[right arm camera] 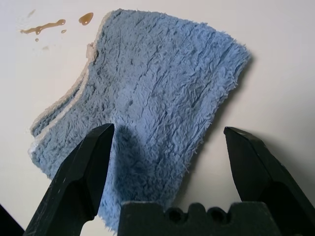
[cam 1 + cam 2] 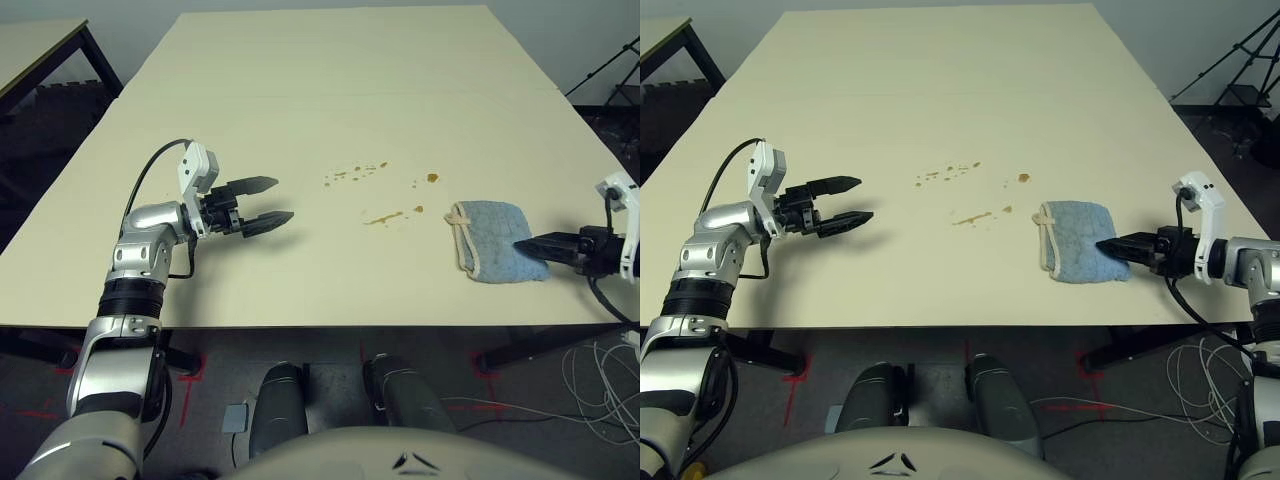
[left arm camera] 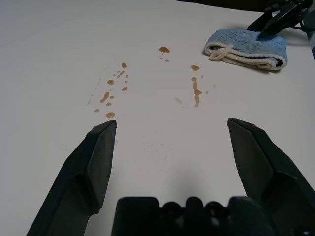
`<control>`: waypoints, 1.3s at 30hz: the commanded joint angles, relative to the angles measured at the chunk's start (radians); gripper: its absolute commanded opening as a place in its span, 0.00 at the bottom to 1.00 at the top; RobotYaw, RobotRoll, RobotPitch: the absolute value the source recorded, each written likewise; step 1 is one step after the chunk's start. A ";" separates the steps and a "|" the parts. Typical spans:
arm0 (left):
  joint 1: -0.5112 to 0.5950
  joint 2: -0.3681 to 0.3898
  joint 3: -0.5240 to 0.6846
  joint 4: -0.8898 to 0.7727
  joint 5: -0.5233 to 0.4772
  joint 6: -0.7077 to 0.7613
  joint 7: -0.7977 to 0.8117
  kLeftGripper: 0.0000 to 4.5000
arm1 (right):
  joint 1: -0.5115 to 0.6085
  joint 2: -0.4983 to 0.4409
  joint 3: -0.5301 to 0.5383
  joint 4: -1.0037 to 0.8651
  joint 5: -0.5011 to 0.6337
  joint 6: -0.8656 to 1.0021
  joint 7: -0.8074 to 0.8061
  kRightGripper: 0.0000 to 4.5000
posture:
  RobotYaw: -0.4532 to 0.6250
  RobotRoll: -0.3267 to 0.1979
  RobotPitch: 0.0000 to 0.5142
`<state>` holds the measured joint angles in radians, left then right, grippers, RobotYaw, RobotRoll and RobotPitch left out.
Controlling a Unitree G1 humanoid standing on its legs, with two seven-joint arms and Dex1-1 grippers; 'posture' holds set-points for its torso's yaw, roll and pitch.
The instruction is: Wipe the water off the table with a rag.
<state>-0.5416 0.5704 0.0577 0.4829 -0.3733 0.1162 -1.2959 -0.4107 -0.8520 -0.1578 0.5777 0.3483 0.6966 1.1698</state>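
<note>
We see the rag [image 2: 496,241] lying flat on the desk [image 2: 330,90], folded, right of centre and near the front edge; blue-grey pile up, cream hem along its left side; nothing is gripping it.

Right hand [image 1: 165,142] sits at the rag's right end, pointing left across it; fingers spread wide with nothing between them; in the wrist view one fingertip [image 1: 101,140] is over the rag's near edge, the other over bare desk just past the rag's side; in the head views its black tip [image 2: 1115,246] overlaps the rag's lower right corner; we cannot tell whether it touches the cloth or hangs just above.

Water [image 2: 383,217]: amber drops and thin streaks just left of the rag; one streak plus a drop closest to the hem, close by but apart from it; a single larger drop [image 2: 432,178] a bit further back; a scatter of small drops [image 2: 355,173] further left, toward the desk centre.

Left hand [image 2: 268,203] is over the left part of the desk, well apart from rag and water, pointing right toward the drops; fingers wide, empty; we see its shadow on the desk below.
</note>
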 commanded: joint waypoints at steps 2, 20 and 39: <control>0.005 0.003 -0.012 -0.009 0.015 -0.003 0.003 1.00 | -0.006 0.048 0.040 0.008 -0.025 -0.017 -0.036 1.00 | 0.22 0.62 0.16; 0.016 0.007 -0.006 -0.013 0.015 -0.006 0.011 1.00 | -0.033 0.117 0.066 0.051 -0.074 -0.068 -0.118 0.82 | 0.24 0.62 0.17; 0.014 0.014 -0.014 -0.005 0.025 -0.012 0.004 1.00 | -0.084 0.076 -0.017 -0.072 -0.026 -0.043 -0.138 0.00 | 0.23 0.62 0.18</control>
<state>-0.5349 0.5724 0.0576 0.4824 -0.3677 0.1143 -1.2841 -0.4594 -0.7561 -0.1335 0.5375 0.3005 0.6468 1.0491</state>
